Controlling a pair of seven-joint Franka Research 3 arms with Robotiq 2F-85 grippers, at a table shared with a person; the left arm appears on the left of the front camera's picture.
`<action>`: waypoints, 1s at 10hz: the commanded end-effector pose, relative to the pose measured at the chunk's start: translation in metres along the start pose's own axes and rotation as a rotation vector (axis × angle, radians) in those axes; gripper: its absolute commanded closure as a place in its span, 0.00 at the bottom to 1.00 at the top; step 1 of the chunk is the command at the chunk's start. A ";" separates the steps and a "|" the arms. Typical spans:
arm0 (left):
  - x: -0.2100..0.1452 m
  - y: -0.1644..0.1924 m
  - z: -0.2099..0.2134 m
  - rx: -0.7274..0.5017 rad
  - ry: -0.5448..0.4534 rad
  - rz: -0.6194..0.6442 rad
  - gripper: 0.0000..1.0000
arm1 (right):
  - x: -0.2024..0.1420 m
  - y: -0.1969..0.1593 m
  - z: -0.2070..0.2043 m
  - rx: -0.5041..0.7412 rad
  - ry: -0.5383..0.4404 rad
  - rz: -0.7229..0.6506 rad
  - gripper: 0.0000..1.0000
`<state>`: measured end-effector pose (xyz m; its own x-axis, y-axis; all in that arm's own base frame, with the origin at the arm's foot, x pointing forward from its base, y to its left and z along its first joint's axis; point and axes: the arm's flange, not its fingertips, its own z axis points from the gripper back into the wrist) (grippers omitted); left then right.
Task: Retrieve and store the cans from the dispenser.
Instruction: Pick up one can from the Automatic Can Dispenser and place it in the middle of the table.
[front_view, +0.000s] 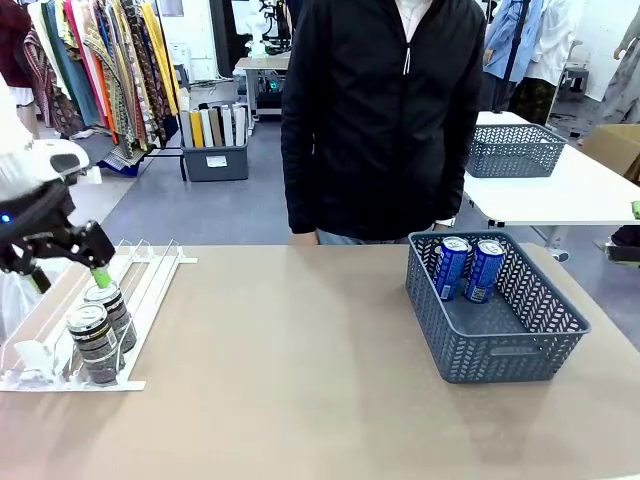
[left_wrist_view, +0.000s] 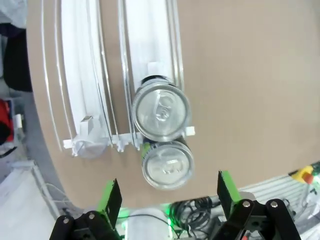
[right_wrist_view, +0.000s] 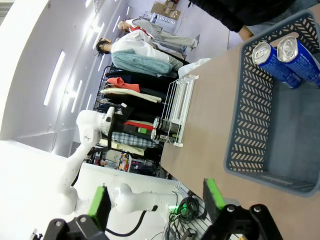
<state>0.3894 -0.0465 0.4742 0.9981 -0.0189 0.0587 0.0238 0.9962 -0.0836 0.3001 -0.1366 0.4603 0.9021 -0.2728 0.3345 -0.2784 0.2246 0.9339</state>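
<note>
— Out front?
— Tan table (front_view: 300, 380), clothes rack (front_view: 100, 70) beyond. Two blue cans (front_view: 452, 268) in the grey basket (front_view: 500, 355) at right; two dark cans (front_view: 95, 340) at the near end of the dispenser (front_view: 140, 290).
— And from the left wrist?
— Shows the left gripper (left_wrist_view: 167, 197) spread wide above those dark cans, clasping nothing.
— Right wrist?
— Shows the right gripper (right_wrist_view: 156, 197) spread too, empty, near the basket.

So there's two dark cans (front_view: 93, 342) with silver tops standing touching, one behind the other, at the front of the white slanted dispenser (front_view: 150, 272) on the surface's (front_view: 300, 380) left, plus two blue cans (front_view: 451, 266) leaning side by side in the grey basket (front_view: 500, 362).
</note>
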 end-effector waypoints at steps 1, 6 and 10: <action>-0.001 -0.001 -0.023 0.069 -0.021 0.085 0.00 | 0.002 0.003 -0.002 0.016 -0.012 0.005 0.00; 0.001 -0.008 -0.066 0.079 0.027 0.099 0.00 | 0.002 0.003 -0.002 0.016 -0.012 0.005 0.00; 0.002 -0.013 -0.071 0.064 0.067 0.082 0.00 | 0.002 0.003 -0.002 0.016 -0.012 0.005 0.00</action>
<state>0.3946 -0.0634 0.4025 0.9988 0.0490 -0.0084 -0.0493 0.9983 -0.0319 0.3001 -0.1366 0.4603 0.9021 -0.2728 0.3345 -0.2783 0.2245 0.9339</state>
